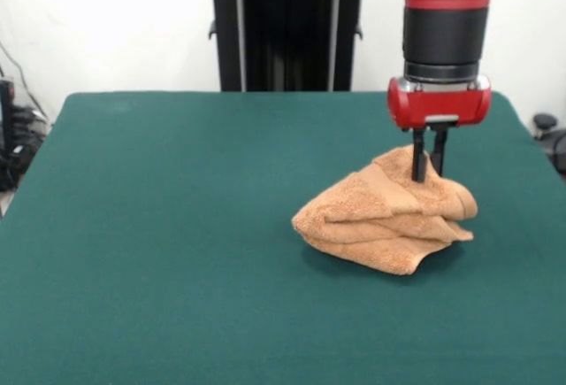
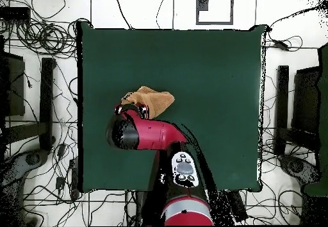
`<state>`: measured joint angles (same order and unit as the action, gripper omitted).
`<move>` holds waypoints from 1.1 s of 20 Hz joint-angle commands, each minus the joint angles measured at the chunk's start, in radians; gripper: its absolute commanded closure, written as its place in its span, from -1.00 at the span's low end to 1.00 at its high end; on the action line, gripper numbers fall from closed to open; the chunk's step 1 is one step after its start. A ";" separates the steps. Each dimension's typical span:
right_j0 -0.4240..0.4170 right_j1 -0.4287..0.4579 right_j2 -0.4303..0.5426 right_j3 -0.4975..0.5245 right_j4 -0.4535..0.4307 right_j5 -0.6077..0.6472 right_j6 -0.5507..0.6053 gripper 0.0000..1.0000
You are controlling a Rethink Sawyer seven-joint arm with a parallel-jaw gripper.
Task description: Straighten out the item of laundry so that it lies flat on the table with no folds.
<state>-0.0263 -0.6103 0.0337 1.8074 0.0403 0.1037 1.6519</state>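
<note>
Red and black, the arm comes down from the top right of the front view, its last link upright with the wrist pointing straight at the counter; a red block at the wrist carries the gripper, whose two thin black fingers hang straight down; they stand close together with only a narrow gap, their tips sunk into the top of the towel, apparently pinching a ridge of cloth, though the tips themselves are hidden in the pile. From overhead the arm reaches from the base at the bottom edge up and to the left, its wrist end covering the near-left part of the towel; the fingers cannot be seen from there.

Orange-tan terry, the towel is bunched into a rumpled heap, not flat; several thick folds lie stacked on one another, with rounded rolled edges facing the camera and a peak under the fingers; a flap sticks out at the right. It sits on the dark green counter right of centre in the front view, about midway between the near and far edges; overhead it lies left of centre, well inside the counter's edges.
</note>
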 commanded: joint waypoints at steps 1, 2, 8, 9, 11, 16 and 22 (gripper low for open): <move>-0.040 -0.065 0.091 0.084 0.010 0.088 0.151 1.00; -0.047 -0.075 0.092 0.088 0.008 0.104 0.142 1.00; -0.110 -0.112 0.123 0.131 -0.006 0.140 0.106 1.00; -0.127 -0.112 0.136 0.141 -0.008 0.132 0.105 1.00; -0.156 -0.109 0.160 0.158 -0.023 0.109 0.096 1.00; -0.174 -0.116 0.174 0.201 -0.040 0.060 0.114 1.00; -0.165 -0.121 0.167 0.228 -0.044 0.023 0.135 1.00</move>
<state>-0.2053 -0.7470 0.0846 1.9366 0.0403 0.1254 1.6519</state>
